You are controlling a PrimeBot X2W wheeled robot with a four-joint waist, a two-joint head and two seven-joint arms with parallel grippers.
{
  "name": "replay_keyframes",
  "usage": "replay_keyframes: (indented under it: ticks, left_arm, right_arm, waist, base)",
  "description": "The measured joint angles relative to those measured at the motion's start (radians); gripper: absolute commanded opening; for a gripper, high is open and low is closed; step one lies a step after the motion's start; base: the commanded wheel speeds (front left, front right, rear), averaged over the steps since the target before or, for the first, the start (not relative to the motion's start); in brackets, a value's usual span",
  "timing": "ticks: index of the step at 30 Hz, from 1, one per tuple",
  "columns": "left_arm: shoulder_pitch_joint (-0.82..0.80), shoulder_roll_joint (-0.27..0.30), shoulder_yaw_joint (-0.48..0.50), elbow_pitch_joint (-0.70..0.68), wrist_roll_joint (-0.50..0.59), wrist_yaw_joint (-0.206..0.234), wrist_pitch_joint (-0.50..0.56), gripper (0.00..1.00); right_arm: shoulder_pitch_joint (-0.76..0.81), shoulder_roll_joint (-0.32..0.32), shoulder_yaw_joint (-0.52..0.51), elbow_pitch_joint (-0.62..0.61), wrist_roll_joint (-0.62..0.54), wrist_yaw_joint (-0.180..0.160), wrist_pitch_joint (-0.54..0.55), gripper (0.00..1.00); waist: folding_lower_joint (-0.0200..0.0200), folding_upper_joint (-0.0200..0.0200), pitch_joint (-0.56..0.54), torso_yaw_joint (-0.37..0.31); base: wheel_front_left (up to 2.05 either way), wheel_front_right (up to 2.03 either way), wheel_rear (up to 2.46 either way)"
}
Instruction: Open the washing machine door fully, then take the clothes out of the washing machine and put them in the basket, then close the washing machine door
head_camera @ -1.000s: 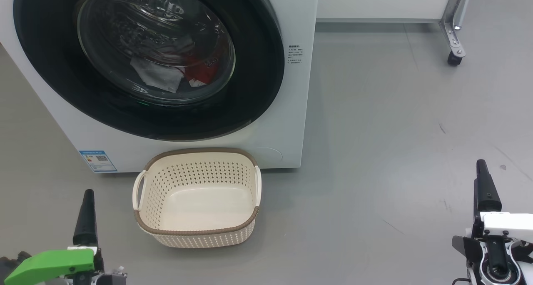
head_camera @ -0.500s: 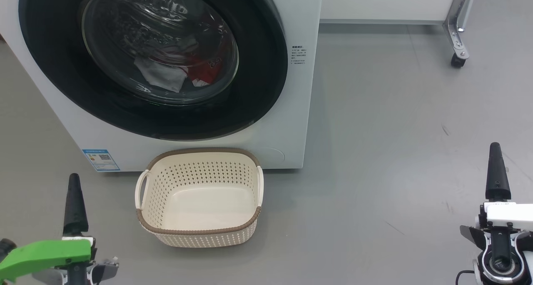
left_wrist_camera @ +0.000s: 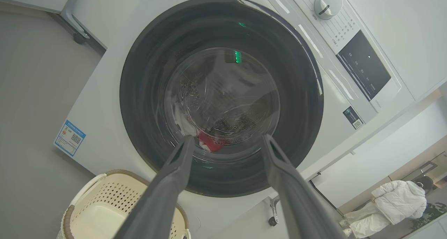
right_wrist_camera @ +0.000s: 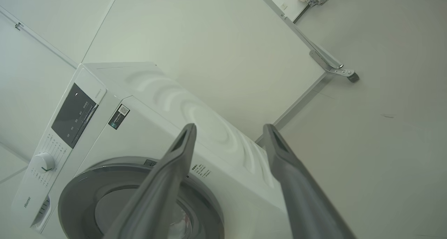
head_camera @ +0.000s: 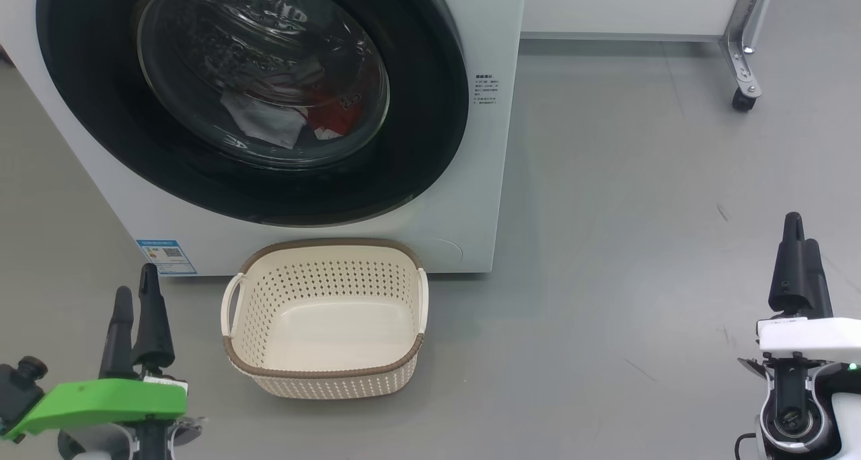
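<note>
The white washing machine point(head_camera: 479, 191) stands ahead on my left, and the washing machine door point(head_camera: 424, 137), with its black rim and glass bowl, lies shut against it. Through the glass I see the clothes point(head_camera: 269, 122), white cloth beside red fabric. The cream basket point(head_camera: 323, 374) sits on the floor just below the door with nothing in it. My left gripper point(head_camera: 135, 280) hangs open left of the basket, touching nothing. My right gripper point(head_camera: 802, 230) is open far to the right. In the left wrist view the left gripper point(left_wrist_camera: 227, 137) points at the door point(left_wrist_camera: 146, 92) and the clothes point(left_wrist_camera: 209, 143).
A white unit on a metal leg with a caster point(head_camera: 743, 98) stands at the back right. Bare grey floor point(head_camera: 639, 211) stretches right of the washer. A person in a white jacket point(left_wrist_camera: 394, 204) stands far off. The control knob point(left_wrist_camera: 327, 4) sits above the door.
The head view has shifted a little. Both grippers have risen in it and turned at the wrist, so each now shows two fingers. Door, clothes and basket are unmoved.
</note>
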Motion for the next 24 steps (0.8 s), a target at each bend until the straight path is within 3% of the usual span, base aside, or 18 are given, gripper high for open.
replay_keyframes:
  ticks: [11,24]
  left_arm:
    - [0.003,0.019,-0.039,-0.008,0.264,0.0,-0.028,1.0]
    - [0.004,0.019,-0.063,0.015,0.528,0.0,-0.064,1.0]
  right_arm:
    - [0.001,-0.001,0.053,-0.027,-0.245,-0.037,-0.034,1.0]
    - [0.007,-0.002,0.135,-0.035,-0.485,-0.114,-0.075,1.0]
  waist:
    - [0.0,0.0,0.001,0.006]
    - [0.0,0.0,0.007,0.014]
  base:
    - [0.0,0.0,0.0]
    - [0.0,0.0,0.0]
